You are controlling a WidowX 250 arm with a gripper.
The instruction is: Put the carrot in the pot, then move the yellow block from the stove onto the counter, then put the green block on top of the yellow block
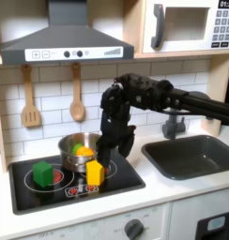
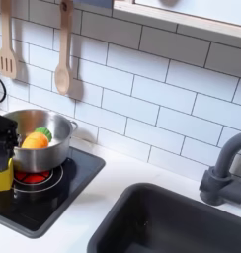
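- The carrot (image 1: pixel 83 150) is seen lying inside the pot (image 1: pixel 67 145) in both exterior views; the first step is judged complete.
- The yellow block (image 1: pixel 94 172) stands upright on the stove (image 1: pixel 51 192), at the front of the burner, taller than wide.
- The gripper (image 1: pixel 99 159) is positioned just to the right of the yellow block in the first exterior view, fingers pointing down beside it.
- The fingers are open, not closed on the yellow block.
- The counter (image 1: pixel 159 187) lies toward the first exterior view's right of the stove.
- The green block (image 1: pixel 41 172) rests on the stove's other burner, well apart from the gripper.
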